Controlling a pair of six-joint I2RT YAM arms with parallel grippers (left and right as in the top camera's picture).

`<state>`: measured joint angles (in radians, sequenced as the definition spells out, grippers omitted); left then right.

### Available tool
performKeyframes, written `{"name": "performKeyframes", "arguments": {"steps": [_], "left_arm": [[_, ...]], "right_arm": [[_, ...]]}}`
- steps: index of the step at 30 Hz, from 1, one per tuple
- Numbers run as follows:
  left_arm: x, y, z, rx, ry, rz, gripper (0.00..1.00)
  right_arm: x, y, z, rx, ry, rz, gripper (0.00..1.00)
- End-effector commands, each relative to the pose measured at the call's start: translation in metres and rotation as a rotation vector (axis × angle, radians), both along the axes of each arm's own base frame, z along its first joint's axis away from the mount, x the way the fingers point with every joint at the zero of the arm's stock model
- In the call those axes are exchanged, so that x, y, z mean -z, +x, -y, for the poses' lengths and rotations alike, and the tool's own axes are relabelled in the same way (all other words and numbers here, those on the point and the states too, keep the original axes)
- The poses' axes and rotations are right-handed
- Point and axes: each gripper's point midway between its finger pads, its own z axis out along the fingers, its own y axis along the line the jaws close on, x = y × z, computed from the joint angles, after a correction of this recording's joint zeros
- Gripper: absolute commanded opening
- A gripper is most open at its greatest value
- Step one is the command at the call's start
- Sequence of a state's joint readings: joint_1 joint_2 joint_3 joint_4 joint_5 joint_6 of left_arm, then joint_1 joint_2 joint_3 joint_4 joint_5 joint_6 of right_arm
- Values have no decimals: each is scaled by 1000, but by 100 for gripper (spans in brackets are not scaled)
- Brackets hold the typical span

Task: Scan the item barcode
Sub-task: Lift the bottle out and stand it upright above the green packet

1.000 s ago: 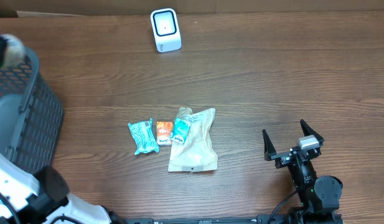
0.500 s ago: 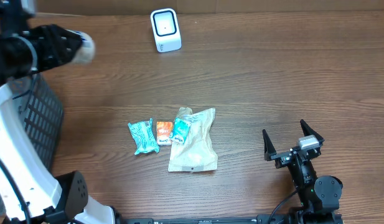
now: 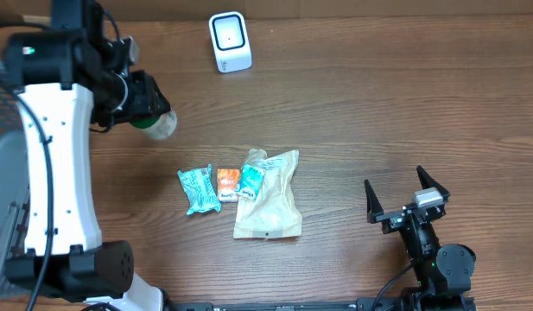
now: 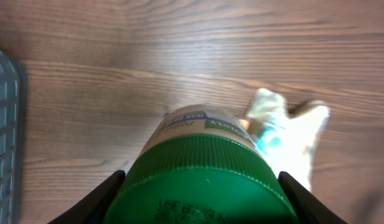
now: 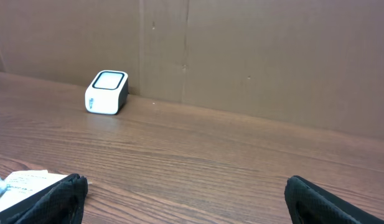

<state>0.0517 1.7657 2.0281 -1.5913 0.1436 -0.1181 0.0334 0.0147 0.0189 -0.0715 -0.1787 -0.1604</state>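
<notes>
My left gripper point(image 3: 146, 113) is shut on a jar with a green ribbed lid point(image 3: 160, 126), held in the air over the left part of the table. In the left wrist view the green lid point(image 4: 201, 180) fills the gap between both black fingers point(image 4: 98, 200), and a strip of the jar's label shows beyond it. No barcode shows on it. The white scanner point(image 3: 229, 41) stands at the back edge, up and to the right of the jar; it also shows far off as the scanner point(image 5: 106, 92). My right gripper point(image 3: 406, 197) rests open and empty at the front right.
A teal packet point(image 3: 198, 190), an orange packet point(image 3: 228, 183), another teal packet point(image 3: 251, 180) and a beige pouch point(image 3: 270, 203) lie mid-table. A grey mesh basket point(image 3: 2, 186) stands at the left edge. A cardboard wall point(image 5: 260, 56) backs the table.
The left arm has swung right from above the basket, carrying the jar out over the table toward the middle. The right arm has not moved.
</notes>
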Motion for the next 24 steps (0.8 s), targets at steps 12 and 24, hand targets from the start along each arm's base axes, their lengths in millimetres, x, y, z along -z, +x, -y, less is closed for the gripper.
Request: {"name": "performKeyframes", "arguments": {"steps": [12,24], "left_arm": [[147,14,-8,-97,40,-74,52],[195,18,10,-70,76,-14,52]], "right_arm": [[2,0,0,2,6,3,100],[2,0,0,2,6,3,100]]}}
